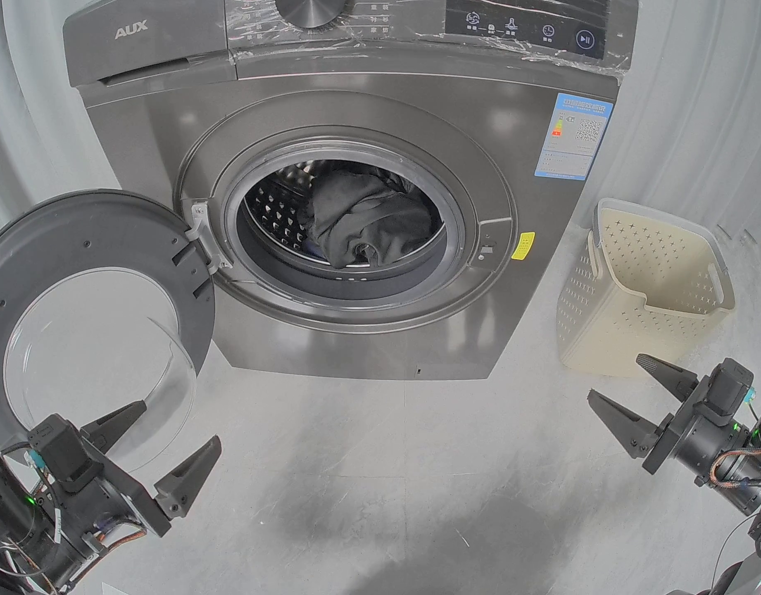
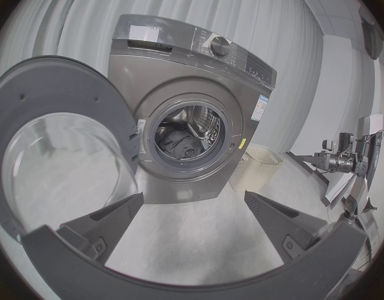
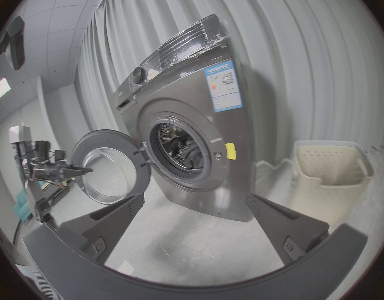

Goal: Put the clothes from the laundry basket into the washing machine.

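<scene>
In the drum of the washing machine (image 1: 347, 68), whose round mouth faces the robot, dark clothes (image 1: 368, 221) lie bunched low against the front lip. Its door (image 1: 91, 233) hangs wide open to the left, just behind the left gripper (image 1: 178, 425), and the laundry basket (image 1: 645, 324) stands mouth up beside the machine's right side. Left and right gripper (image 1: 616, 377) both gape wide, holding nothing

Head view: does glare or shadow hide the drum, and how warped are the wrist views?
Head view: glare streaks on the wrapped control panel; the dim drum nonetheless shows the dark clothes. Left wrist view: fisheye bend, black corners, the open door bulges large. Right wrist view: same bend; the washing machine leans, the laundry basket rim curves.
</scene>
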Tool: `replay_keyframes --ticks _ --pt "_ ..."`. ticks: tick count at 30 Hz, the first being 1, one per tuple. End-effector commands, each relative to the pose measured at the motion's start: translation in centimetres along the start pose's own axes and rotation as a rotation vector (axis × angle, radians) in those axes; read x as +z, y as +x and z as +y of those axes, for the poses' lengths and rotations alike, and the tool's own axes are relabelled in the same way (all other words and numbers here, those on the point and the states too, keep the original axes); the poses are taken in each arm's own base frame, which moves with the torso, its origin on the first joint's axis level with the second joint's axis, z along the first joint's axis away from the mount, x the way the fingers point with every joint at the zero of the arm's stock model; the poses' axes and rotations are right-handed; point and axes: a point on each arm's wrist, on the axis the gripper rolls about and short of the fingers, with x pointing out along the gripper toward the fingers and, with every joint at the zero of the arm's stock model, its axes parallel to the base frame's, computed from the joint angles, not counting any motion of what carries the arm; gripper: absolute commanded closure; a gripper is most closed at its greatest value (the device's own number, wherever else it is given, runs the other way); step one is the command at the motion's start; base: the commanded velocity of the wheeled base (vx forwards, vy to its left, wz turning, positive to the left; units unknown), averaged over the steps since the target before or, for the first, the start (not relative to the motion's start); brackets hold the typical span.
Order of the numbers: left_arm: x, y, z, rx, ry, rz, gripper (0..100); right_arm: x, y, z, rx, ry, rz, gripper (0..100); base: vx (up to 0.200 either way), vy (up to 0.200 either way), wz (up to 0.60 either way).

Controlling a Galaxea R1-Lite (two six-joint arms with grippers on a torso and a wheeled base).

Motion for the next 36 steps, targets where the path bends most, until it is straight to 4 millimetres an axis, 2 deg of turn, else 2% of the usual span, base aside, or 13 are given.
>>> replay_keyframes --ticks 1,3,9,18,24,33,36 --pt "0.4 -2.7 1.0 0.054 -0.01 -0.065 0 0.4 -1.5 -0.5 -0.039 0.0 -0.008 0 0.0 0.0 0.0" --pt "0.6 -3.4 1.3 0.081 -0.024 -0.092 0 0.4 -2.0 -0.5 -0.042 0.0 0.001 0 0.0 0.0 0.0" --pt "0.8 -4.8 2.1 0.102 -0.042 -0.131 0 0.8 -3.1 -0.5 -0.073 -0.002 -0.005 0 0.0 0.2 0.0" --pt "0.7 -5.1 2.3 0.115 -0.056 -0.124 0 1.0 -3.1 -0.8 -0.094 -0.002 -0.015 0 0.0 0.2 0.0" --pt "1.1 -4.8 2.2 0.117 -0.059 -0.128 0 1.2 -2.9 -0.8 -0.095 0.001 -0.02 0 0.0 0.0 0.0" --pt "1.2 -4.2 2.3 0.138 -0.053 -0.117 0 1.4 -2.7 -1.0 -0.108 0.0 -0.026 0 -0.2 0.0 0.0" --pt "1.2 -4.2 2.3 0.135 -0.052 -0.112 0 1.3 -2.7 -1.0 -0.107 0.002 -0.021 0 0.0 0.0 0.0"
